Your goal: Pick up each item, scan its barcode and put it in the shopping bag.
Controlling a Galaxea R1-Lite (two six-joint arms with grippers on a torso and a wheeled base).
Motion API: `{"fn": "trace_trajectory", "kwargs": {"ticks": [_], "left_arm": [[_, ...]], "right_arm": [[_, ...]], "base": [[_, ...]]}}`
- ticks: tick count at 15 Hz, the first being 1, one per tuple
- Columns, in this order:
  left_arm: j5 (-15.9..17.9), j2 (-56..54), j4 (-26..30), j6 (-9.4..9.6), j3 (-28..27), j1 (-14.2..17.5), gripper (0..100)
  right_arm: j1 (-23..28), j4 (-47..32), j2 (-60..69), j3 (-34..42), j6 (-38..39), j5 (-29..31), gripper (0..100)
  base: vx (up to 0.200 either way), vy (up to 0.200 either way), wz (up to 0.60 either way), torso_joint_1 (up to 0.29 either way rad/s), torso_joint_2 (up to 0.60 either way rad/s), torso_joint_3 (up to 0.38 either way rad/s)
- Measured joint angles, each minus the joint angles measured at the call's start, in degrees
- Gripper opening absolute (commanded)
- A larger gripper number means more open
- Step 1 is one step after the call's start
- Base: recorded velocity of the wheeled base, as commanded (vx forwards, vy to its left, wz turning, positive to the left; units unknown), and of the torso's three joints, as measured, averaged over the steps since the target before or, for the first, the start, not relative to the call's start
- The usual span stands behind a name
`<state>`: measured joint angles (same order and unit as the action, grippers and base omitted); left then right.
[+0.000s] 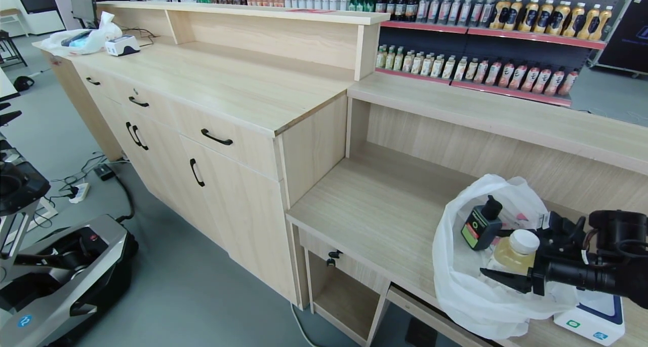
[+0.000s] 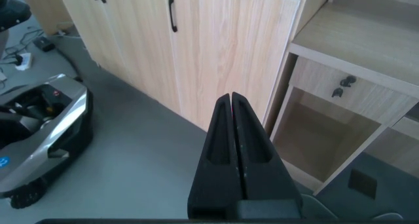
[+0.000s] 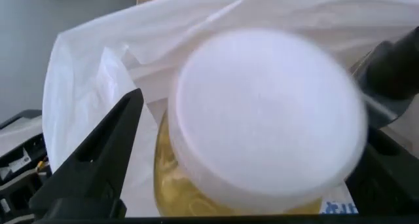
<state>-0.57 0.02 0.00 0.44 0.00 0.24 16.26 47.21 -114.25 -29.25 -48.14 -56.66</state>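
The right claw [image 1: 498,253] is apart, one finger on each side of a yellow bottle [image 1: 511,258] with a white cap, in the mouth of the white bag [image 1: 471,296] on the desk [image 1: 374,210]. A black bottle [image 1: 480,228] stands just beside it. The left claw [image 2: 232,103] is closed together above the floor [image 2: 131,165].

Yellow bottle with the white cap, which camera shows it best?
The head view: the yellow-liquid bottle with white cap sits in the white plastic bag beside a dark bottle, inside the open right claw. The right wrist view gives its cap and some liquid, very close. The left wrist view faces cabinet doors and floor.
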Motion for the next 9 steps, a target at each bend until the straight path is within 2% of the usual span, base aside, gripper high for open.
{"fn": "trace_trajectory", "kwargs": {"ticks": [9], "left_arm": [[-0.02,0.00,0.00,0.00,0.00,0.00,0]], "right_arm": [[1.10,-1.73,21.37,-0.49,9.63,0.63,100]], "base": [[0.000,0.000,0.00,0.000,0.00,0.000]]}}
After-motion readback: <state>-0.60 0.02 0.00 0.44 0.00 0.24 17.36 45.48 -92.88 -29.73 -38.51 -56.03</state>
